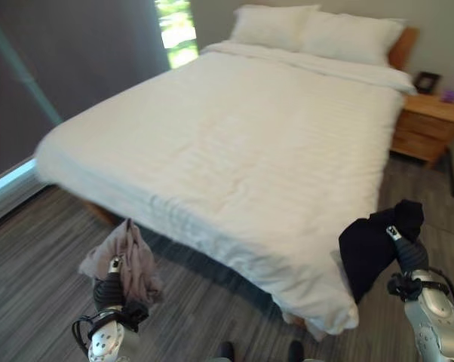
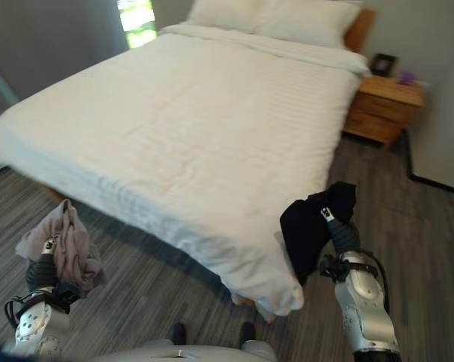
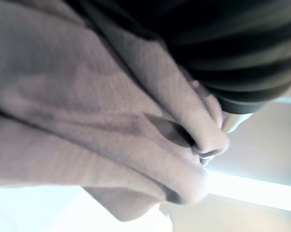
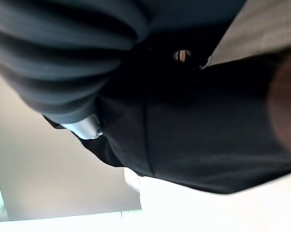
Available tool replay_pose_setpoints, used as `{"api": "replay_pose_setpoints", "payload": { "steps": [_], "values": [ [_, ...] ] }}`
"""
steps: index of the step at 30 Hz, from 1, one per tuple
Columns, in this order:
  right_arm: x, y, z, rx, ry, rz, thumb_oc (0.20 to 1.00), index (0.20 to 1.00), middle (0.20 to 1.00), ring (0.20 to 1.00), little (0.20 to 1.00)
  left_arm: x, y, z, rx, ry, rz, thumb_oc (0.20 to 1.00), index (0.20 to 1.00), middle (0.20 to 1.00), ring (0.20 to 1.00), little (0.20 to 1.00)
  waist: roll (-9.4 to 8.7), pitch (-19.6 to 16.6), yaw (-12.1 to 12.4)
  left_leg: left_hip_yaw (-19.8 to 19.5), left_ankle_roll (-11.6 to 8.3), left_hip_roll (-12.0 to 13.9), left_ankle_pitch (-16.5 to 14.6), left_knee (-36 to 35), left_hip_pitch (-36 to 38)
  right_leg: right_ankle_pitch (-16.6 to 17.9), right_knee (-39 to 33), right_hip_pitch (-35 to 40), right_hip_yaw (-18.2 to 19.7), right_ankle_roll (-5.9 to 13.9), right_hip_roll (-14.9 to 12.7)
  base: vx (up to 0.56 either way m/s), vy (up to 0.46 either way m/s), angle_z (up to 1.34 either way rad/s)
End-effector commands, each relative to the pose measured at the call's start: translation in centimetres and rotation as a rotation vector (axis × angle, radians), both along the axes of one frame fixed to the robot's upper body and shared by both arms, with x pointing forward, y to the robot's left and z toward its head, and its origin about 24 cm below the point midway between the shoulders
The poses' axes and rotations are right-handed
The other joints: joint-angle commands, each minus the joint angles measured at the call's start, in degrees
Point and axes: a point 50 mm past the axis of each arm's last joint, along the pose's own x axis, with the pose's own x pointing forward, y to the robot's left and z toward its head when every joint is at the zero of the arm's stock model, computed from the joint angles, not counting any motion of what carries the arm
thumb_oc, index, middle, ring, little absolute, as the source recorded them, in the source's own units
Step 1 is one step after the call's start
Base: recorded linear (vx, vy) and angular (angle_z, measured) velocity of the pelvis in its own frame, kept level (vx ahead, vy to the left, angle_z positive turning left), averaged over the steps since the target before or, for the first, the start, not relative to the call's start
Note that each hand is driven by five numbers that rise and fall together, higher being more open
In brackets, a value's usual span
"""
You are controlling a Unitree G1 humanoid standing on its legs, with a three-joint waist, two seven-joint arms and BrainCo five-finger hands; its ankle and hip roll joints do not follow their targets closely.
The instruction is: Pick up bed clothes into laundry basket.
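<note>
My left hand [image 1: 110, 290] is raised low at the left, shut on a mauve-grey garment [image 1: 136, 260] that bunches over it and hangs above the floor. The left wrist view shows that garment [image 3: 87, 121] draped right across the hand's dark cover. At the right, by the bed's near corner, my right hand [image 1: 408, 253] is shut on a black garment [image 1: 366, 249] that hangs against the white duvet. In the right wrist view the black garment [image 4: 208, 145] lies close under the ribbed cover.
A large bed [image 1: 234, 143] with a white duvet and two pillows [image 1: 317, 30] spans the middle. A wooden nightstand [image 1: 427, 124] with a small picture frame [image 1: 427, 81] stands at the back right. Grey plank floor [image 1: 38, 249] runs along the bed's right side and foot.
</note>
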Motion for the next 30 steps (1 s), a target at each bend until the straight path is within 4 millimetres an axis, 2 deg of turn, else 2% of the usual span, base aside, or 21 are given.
{"api": "replay_pose_setpoints", "payload": {
  "steps": [1, 4, 5, 6, 7, 8, 9, 10, 12, 15, 16, 17, 18, 20, 21, 23, 25, 26, 28, 29, 30],
  "values": [
    [0.9, -1.2, 3.7, -0.027, -0.201, -0.034, 0.200, 0.200, 0.200, 0.200, 0.200, 3.4, 2.3, 8.4, 0.276, -0.340, 0.011, 0.200, 0.200, 0.200, 0.200, 0.200, -0.62, 3.7, -3.1, -4.6, 1.57, -1.0, -7.7, 5.0, 2.5, 5.2, 3.7, -5.2, 5.9, 2.02, 1.4, -0.25, 0.217, -2.44],
    [-0.2, -2.0, 2.8, 0.000, -0.179, -0.104, 0.200, 0.200, 0.200, 0.200, 0.200, 4.2, 2.6, 9.9, 0.342, -0.366, -0.029, 0.200, 0.200, 0.200, 0.200, 0.200, -0.89, 4.5, -5.5, -0.1, 3.13, -0.7, -6.5, -0.2, 3.8, 8.6, 1.5, -8.8, 8.1, 4.76, 2.3, -0.22, 0.223, -1.59],
    [-0.5, -2.3, 2.6, 0.012, -0.177, -0.145, 0.200, 0.200, 0.200, 0.200, 0.200, 4.6, 2.4, 11.3, 0.404, -0.387, -0.073, 0.200, 0.200, 0.200, 0.200, 0.200, -1.49, 5.4, -5.6, 2.9, 3.58, -1.0, -6.0, -0.8, 3.9, 11.0, 0.5, -10.1, 7.0, 5.38, 1.9, -0.27, 0.127, -1.31],
    [-0.9, -2.3, 2.5, 0.005, -0.175, -0.140, 0.200, 0.200, 0.200, 0.200, 0.200, 4.3, 2.6, 11.7, 0.435, -0.389, -0.079, 0.200, 0.200, 0.200, 0.200, 0.200, -1.37, 6.4, -5.1, 5.0, 3.56, -0.7, -5.0, -0.5, 3.4, 9.6, 1.2, -10.5, 3.6, 4.90, 1.4, -0.35, 0.119, -1.62],
    [-1.2, -2.5, 2.2, 0.000, -0.163, -0.173, 0.200, 0.200, 0.200, 0.200, 0.200, 3.8, 2.9, 12.1, 0.484, -0.383, -0.067, 0.200, 0.200, 0.200, 0.200, 0.200, -0.07, 7.1, -4.1, 8.4, 3.62, 0.6, -4.5, -0.7, 3.1, 6.7, 2.9, -9.5, -2.9, 3.80, -0.1, -0.25, 0.074, -1.69],
    [-1.2, -2.5, 2.2, 0.000, -0.163, -0.174, 0.200, 0.200, 0.200, 0.200, 0.200, 3.8, 2.9, 12.1, 0.485, -0.383, -0.067, 0.200, 0.200, 0.200, 0.200, 0.200, -0.21, 7.2, -4.1, 8.4, 3.55, 0.5, -4.2, -0.8, 3.2, 6.6, 3.2, -9.7, -2.9, 3.72, -0.2, -0.37, 0.135, -2.58],
    [-1.8, -2.6, 2.1, 0.004, -0.167, -0.206, 0.200, 0.200, 0.200, 0.200, 0.200, 3.3, 3.1, 11.9, 0.433, -0.415, -0.015, 0.200, 0.200, 0.200, 0.200, 0.200, 1.63, 7.1, -2.6, 13.9, 3.64, 2.3, -2.4, -1.8, 2.3, 1.7, 9.2, -6.3, -13.7, 1.04, -4.4, -0.30, 0.104, -2.30],
    [-1.9, -2.6, 1.8, -0.005, -0.146, -0.195, 0.200, 0.200, 0.200, 0.200, 0.200, 3.0, 3.2, 11.3, 0.398, -0.410, 0.001, 0.200, 0.200, 0.200, 0.200, 0.200, 1.83, 6.8, -2.6, 15.5, 3.55, 2.6, -2.2, -2.8, 2.9, 0.3, 10.1, -5.1, -14.4, 0.55, -4.6, -0.39, 0.112, -2.44],
    [-1.9, -3.0, 2.1, -0.051, -0.147, -0.225, 0.200, 0.200, 0.200, 0.200, 0.200, 2.9, 3.2, 11.4, 0.410, -0.395, -0.003, 0.200, 0.200, 0.200, 0.200, 0.200, 3.11, 5.6, -1.0, 20.4, 4.15, 3.6, -1.2, -2.7, 2.2, -1.8, 18.0, -2.4, -20.0, 0.18, -8.4, -0.20, 0.043, -1.64],
    [-0.9, -2.3, 3.0, -0.057, -0.196, -0.216, 0.200, 0.200, 0.200, 0.200, 0.200, 2.6, 2.5, 11.7, 0.464, -0.382, -0.043, 0.200, 0.200, 0.200, 0.200, 0.200, 3.12, 4.0, 0.9, 26.7, 3.84, 4.3, -1.0, -2.6, 1.4, -1.9, 19.3, 1.9, -27.2, 1.12, -13.1, -0.15, -0.037, -1.46],
    [-0.5, -1.8, 3.3, -0.042, -0.213, -0.198, 0.200, 0.200, 0.200, 0.200, 0.200, 2.9, 1.8, 11.6, 0.414, -0.416, -0.069, 0.200, 0.200, 0.200, 0.200, 0.200, 2.38, 3.4, 1.3, 29.0, 3.52, 4.6, -1.0, -2.4, 1.2, -1.5, 17.4, 3.4, -29.1, 1.79, -13.3, -0.10, -0.156, -1.12],
    [-0.3, -1.6, 3.4, -0.046, -0.216, -0.177, 0.200, 0.200, 0.200, 0.200, 0.200, 2.7, 1.9, 11.4, 0.402, -0.411, -0.080, 0.200, 0.200, 0.200, 0.200, 0.200, 1.94, 2.7, 2.2, 29.9, 2.64, 5.0, -2.1, -2.2, 1.6, -2.0, 13.3, 5.5, -29.7, 2.96, -12.0, -0.07, -0.213, -1.31],
    [-0.3, -1.4, 3.5, -0.042, -0.219, -0.156, 0.200, 0.200, 0.200, 0.200, 0.200, 2.6, 1.9, 11.3, 0.401, -0.405, -0.090, 0.200, 0.200, 0.200, 0.200, 0.200, 1.51, 2.5, 2.3, 31.5, 2.09, 5.7, -1.9, -2.3, 1.8, -2.9, 10.7, 5.2, -31.0, 3.09, -11.1, -0.01, -0.235, -1.49],
    [-0.7, -1.0, 3.5, -0.022, -0.227, -0.132, 0.200, 0.200, 0.200, 0.200, 0.200, 2.7, 1.8, 11.3, 0.402, -0.407, -0.089, 0.200, 0.200, 0.200, 0.200, 0.200, 1.24, 2.4, 1.6, 32.2, 0.79, 7.5, -1.5, -1.5, 1.9, -4.9, 6.8, 5.1, -26.6, 1.73, -7.7, -0.03, -0.320, -1.31],
    [-0.8, -0.9, 3.5, -0.028, -0.226, -0.120, 0.200, 0.200, 0.200, 0.200, 0.200, 2.9, 1.5, 11.2, 0.382, -0.417, -0.099, 0.200, 0.200, 0.200, 0.200, 0.200, 0.85, 2.6, 0.9, 33.3, 0.59, 8.4, 0.0, -0.8, 1.2, -4.9, 5.4, 5.1, -26.1, 0.56, -6.5, -0.05, -0.372, -0.62],
    [-1.1, -1.0, 3.7, -0.009, -0.246, -0.128, 0.200, 0.200, 0.200, 0.200, 0.200, 4.2, 0.3, 11.0, 0.307, -0.457, -0.144, 0.200, 0.200, 0.200, 0.200, 0.200, 0.51, 2.8, -0.3, 33.0, -1.46, 10.7, -0.2, 1.6, 1.0, -6.3, 4.6, 6.0, -24.6, -0.32, -4.4, 0.04, -0.296, -0.24],
    [-1.1, -0.7, 3.8, 0.007, -0.251, -0.111, 0.200, 0.200, 0.200, 0.200, 0.200, 4.4, -0.4, 10.4, 0.268, -0.457, -0.177, 0.200, 0.200, 0.200, 0.200, 0.200, 0.26, 3.3, -0.7, 32.2, -1.50, 11.4, 0.8, 3.5, 0.4, -6.4, 3.8, 6.4, -24.9, -1.82, -3.2, -0.02, -0.182, -0.16],
    [-0.8, -0.4, 3.7, 0.006, -0.249, -0.091, 0.200, 0.200, 0.200, 0.200, 0.200, 4.8, -0.9, 10.1, 0.254, -0.453, -0.193, 0.200, 0.200, 0.200, 0.200, 0.200, 0.45, 3.6, 0.0, 27.2, -2.26, 10.8, 2.3, 4.8, -0.5, -6.5, 3.5, 6.5, -23.2, -2.33, -2.2, -0.04, -0.128, -0.18],
    [-0.4, 0.1, 3.6, 0.017, -0.247, -0.061, 0.200, 0.200, 0.200, 0.200, 0.200, 5.2, -1.5, 9.8, 0.220, -0.455, -0.208, 0.200, 0.200, 0.200, 0.200, 0.200, -0.19, 3.8, 1.8, 15.6, -2.02, 6.6, 1.4, 3.5, -2.6, -5.7, 2.8, 6.1, -20.1, -2.66, -1.7, 0.03, -0.114, -0.84],
    [-0.2, 0.4, 3.6, 0.019, -0.245, -0.045, 0.200, 0.200, 0.200, 0.200, 0.200, 5.2, -1.6, 9.6, 0.208, -0.456, -0.207, 0.200, 0.200, 0.200, 0.200, 0.200, -0.36, 4.0, 2.5, 11.1, -2.17, 5.1, 0.9, 2.6, -3.3, -5.7, 2.4, 6.3, -18.4, -2.72, -1.0, 0.02, -0.128, -1.52],
    [-0.2, 0.5, 3.5, 0.009, -0.238, -0.031, 0.200, 0.200, 0.200, 0.200, 0.200, 5.2, -1.8, 9.8, 0.212, -0.463, -0.218, 0.200, 0.200, 0.200, 0.200, 0.200, -0.59, 4.0, 2.5, 8.6, -2.25, 4.2, 1.9, 1.7, -4.2, -5.0, 2.0, 6.0, -17.2, -2.79, -0.4, 0.04, -0.106, -1.18]
  ]
}}
